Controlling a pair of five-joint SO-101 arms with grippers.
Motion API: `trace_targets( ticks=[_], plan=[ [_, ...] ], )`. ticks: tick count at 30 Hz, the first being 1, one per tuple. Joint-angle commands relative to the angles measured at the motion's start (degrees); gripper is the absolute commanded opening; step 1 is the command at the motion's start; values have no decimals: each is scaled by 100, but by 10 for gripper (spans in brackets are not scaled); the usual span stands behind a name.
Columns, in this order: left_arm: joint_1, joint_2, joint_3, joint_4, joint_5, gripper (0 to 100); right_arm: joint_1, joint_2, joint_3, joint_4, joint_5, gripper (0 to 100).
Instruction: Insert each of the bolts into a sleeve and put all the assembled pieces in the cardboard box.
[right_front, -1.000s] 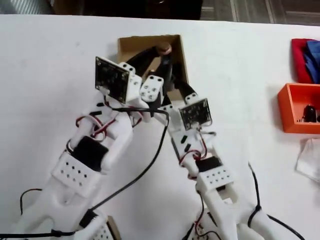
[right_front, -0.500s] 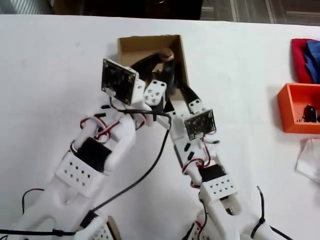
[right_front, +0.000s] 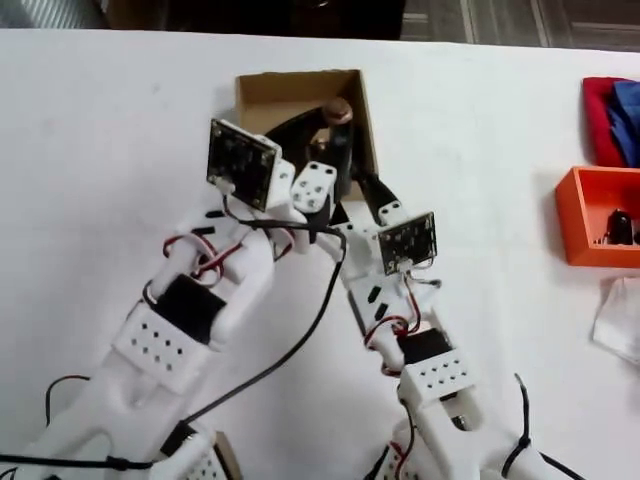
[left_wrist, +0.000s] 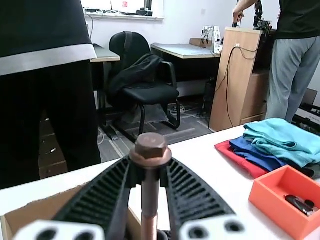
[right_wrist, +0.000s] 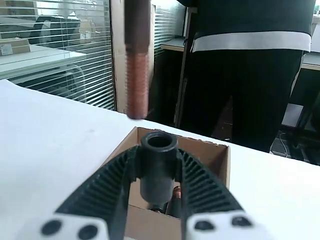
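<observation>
Two upright axes nearly meet over the cardboard box (right_front: 270, 90): our left gripper (left_wrist: 150, 167) clamps the bolt (right_wrist: 136, 60) head-up, its tip just above, slightly off, the sleeve (right_wrist: 158, 175) our right gripper (right_wrist: 158, 156) grips.

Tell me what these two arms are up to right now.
The left gripper holds a copper bolt upright between its fingers, head up. The right gripper grips a black sleeve with its open end up. Both are over the cardboard box. The bolt's threaded end hangs just above the sleeve's opening and is not yet in it. At least one copper-coloured piece lies in the box.
</observation>
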Motion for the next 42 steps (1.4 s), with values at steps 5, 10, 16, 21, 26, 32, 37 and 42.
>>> trace_targets(
  ticks=[5,10,16,21,26,32,37,42],
  plan=[
    [97,211,-75,-352,35,25,66,-224,-62,-4,-35,23],
    [97,229,-66,-352,35,26,66,-224,-62,4,-35,23],
    [97,237,-31,-352,26,26,57,-224,-62,4,-35,23],
    [105,237,-22,-352,70,26,40,-224,-62,4,-35,23],
    [105,413,-75,-396,70,26,40,-224,-62,4,-35,23],
    [105,607,-66,-800,79,25,57,-207,-62,4,-35,23],
    [105,607,-22,-589,79,25,66,-215,-62,4,-26,23],
    [105,580,-13,-176,79,25,66,-215,-62,4,-26,23]
  ],
)
